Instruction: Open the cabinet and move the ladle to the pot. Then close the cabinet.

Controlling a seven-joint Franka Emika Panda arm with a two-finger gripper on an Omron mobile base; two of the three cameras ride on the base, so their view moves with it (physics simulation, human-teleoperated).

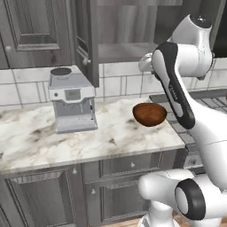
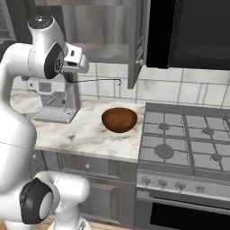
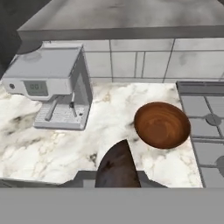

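Hand view, end effector (image 3: 117,175) gripping dark round-bowled ladle (image 3: 116,164), glossy wooden bowl (image 3: 162,124), marble counter (image 3: 52,148).

A grey coffee machine (image 1: 72,106) stands on a marble counter (image 1: 40,142) against a white tiled wall (image 1: 119,84). A glossy brown wooden bowl (image 1: 150,114) sits to its right, near the counter's edge beside a gas stove (image 2: 188,139). A black microwave (image 2: 197,33) hangs above the stove, and grey drawers (image 1: 128,166) run below the counter.
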